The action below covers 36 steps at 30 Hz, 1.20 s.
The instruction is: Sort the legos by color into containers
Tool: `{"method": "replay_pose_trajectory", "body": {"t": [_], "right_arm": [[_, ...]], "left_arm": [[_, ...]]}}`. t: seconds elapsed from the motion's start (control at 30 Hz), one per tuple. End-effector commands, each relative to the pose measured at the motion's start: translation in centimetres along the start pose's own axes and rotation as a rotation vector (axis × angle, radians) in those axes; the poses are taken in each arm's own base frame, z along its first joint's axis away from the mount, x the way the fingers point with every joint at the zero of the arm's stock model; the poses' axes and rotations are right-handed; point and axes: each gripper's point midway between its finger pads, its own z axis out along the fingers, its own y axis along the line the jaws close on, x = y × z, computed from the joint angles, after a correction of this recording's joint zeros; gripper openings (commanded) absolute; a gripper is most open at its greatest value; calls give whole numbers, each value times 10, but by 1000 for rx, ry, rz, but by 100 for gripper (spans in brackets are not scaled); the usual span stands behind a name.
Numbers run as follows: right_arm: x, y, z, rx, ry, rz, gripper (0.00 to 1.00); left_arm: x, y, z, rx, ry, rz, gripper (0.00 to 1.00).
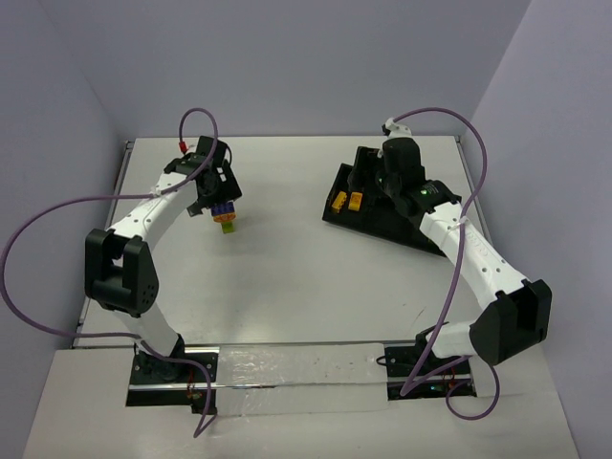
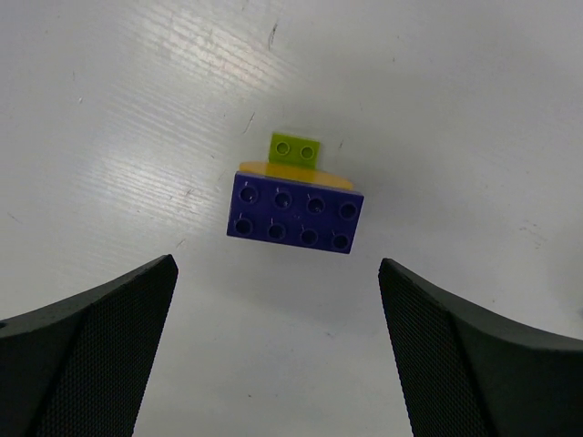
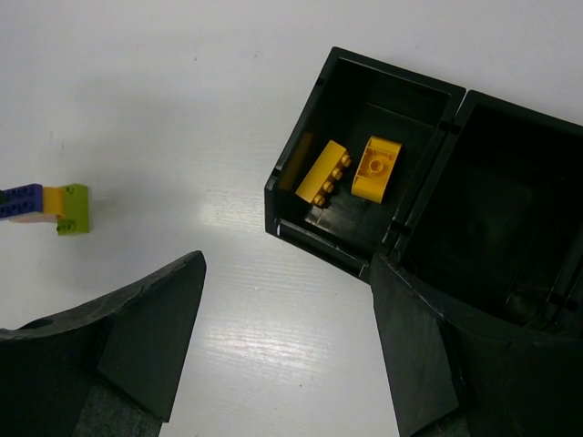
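Note:
Three legos sit joined in one cluster on the white table: a blue-purple brick (image 2: 296, 214), an orange-yellow one (image 2: 291, 170) and a small lime green one (image 2: 295, 148). My left gripper (image 2: 278, 266) hovers just above the cluster (image 1: 225, 218), open, with the bricks in line with the gap between its fingers. The containers are sections of a black tray (image 3: 310, 232) at the right. Its end section holds two orange-yellow bricks (image 3: 325, 173) (image 3: 377, 167). My right gripper (image 3: 290, 273) hangs open over the tray's far edge, holding nothing. The cluster (image 3: 46, 205) shows far left in the right wrist view.
The neighbouring tray section (image 3: 510, 209) looks dark with no brick visible in it. The tray (image 1: 382, 215) lies at an angle near the table's right rear. Purple cables loop beside both arms.

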Motion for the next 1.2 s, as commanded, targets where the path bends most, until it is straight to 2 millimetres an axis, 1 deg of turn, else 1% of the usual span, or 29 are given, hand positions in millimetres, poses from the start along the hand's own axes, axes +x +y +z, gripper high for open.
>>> {"method": "replay_pose_trajectory", "body": {"t": [0.0, 0.13, 0.43, 0.57, 0.73, 0.9, 1.1, 1.17], "right_arm": [[-14, 10, -7, -30, -33, 6, 80], [-15, 13, -8, -41, -35, 12, 80], [-11, 16, -5, -59, -23, 19, 80], [-10, 16, -5, -57, -18, 18, 80], [-10, 15, -6, -53, -17, 16, 80], [-9, 15, -6, -53, -13, 16, 80], [-8, 16, -6, -59, -8, 17, 80], [-7, 16, -6, -56, -6, 13, 80]], "left_arm": [[-9, -4, 5, 1, -4, 72, 99], [-7, -12, 10, 32, 15, 99, 99], [-1, -16, 26, 36, 41, 153, 99], [-3, -17, 31, 29, 38, 162, 99], [-2, -19, 35, 30, 40, 168, 94], [-6, -20, 33, 43, 19, 167, 85], [-3, -25, 37, 64, 32, 179, 82], [-2, -26, 38, 70, 32, 179, 76]]}}
